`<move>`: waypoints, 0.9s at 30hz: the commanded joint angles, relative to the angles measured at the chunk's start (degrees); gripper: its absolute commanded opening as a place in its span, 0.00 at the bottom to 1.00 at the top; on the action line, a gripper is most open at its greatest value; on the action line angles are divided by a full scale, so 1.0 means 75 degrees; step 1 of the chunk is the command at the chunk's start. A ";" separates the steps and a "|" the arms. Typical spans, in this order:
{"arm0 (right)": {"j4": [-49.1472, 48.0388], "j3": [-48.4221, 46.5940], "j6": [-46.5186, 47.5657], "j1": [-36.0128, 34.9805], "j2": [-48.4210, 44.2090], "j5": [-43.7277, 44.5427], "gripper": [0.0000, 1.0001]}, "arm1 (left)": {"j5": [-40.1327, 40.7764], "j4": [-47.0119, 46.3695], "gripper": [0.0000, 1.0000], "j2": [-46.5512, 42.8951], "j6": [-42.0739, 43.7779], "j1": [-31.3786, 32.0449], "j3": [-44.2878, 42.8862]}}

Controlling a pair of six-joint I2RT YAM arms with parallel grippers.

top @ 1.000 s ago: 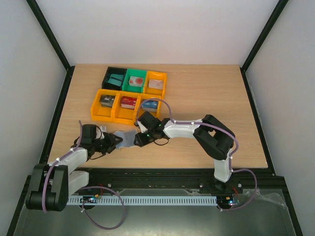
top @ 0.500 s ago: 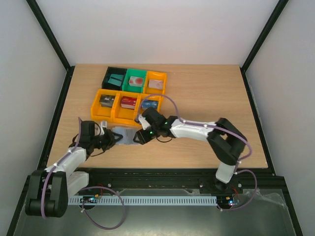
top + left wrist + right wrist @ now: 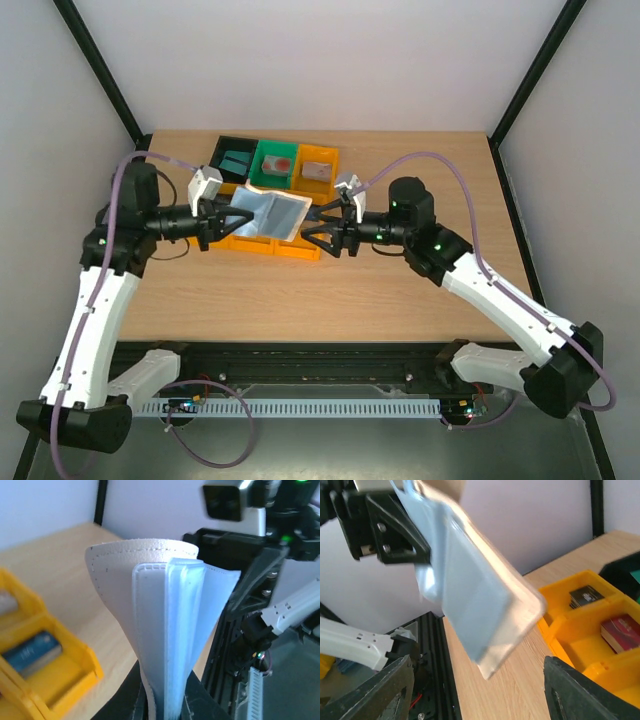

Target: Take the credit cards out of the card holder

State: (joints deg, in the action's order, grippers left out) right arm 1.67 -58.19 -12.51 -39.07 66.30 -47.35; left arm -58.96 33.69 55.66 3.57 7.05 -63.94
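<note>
Black-and-white arms, two, bolted at the near edge; we list outward from them.

Left tool: raised off the tabletop, fingers clamped on one end of the card holder.

Card holder: in the air above the front row of bins, spread open, pale outside, grey-blue pockets uppermost. In the left wrist view its layers fan upward from the grip. We cannot tell whether any card sits in them.

Right tool: fingers apart with nothing between them, just beside the holder's free end, not touching it as far as we can see.

Step in hand, as we judge it: bring the right tool to a pocket mouth and draw a card out. To do it well we would hold the left grip firm, approach along the pocket's line, pinch only the card's exposed edge and not the lining, and pull straight so the holder does not twist loose.

Orange bins, green bin, black bin: two rows, under and beyond the holder. Teal card lies in the black bin; red box lies in an orange compartment.

Tabletop: pale wood grain, matt.

Room: white walls, black frame posts at the corners.
</note>
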 commanded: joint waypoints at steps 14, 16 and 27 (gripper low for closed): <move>-0.1003 -0.0067 0.0191 -0.0006 -0.0359 -0.0024 0.60 | -0.0861 0.0486 0.02 0.0241 0.0031 0.0173 -0.1740; -0.0939 -0.0118 0.0226 -0.0004 -0.0296 0.0111 0.57 | -0.0874 0.0446 0.02 0.0234 -0.0011 0.0173 -0.1734; -0.1022 -0.0380 0.0043 -0.0001 0.0138 0.0122 0.49 | -0.0953 0.0408 0.02 0.0232 -0.0008 0.0231 -0.1677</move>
State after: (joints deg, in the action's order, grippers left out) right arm -3.57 -58.67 -11.25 -39.07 66.63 -45.08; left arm -64.31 38.41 57.74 4.21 8.47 -75.83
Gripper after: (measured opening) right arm 0.484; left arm 0.092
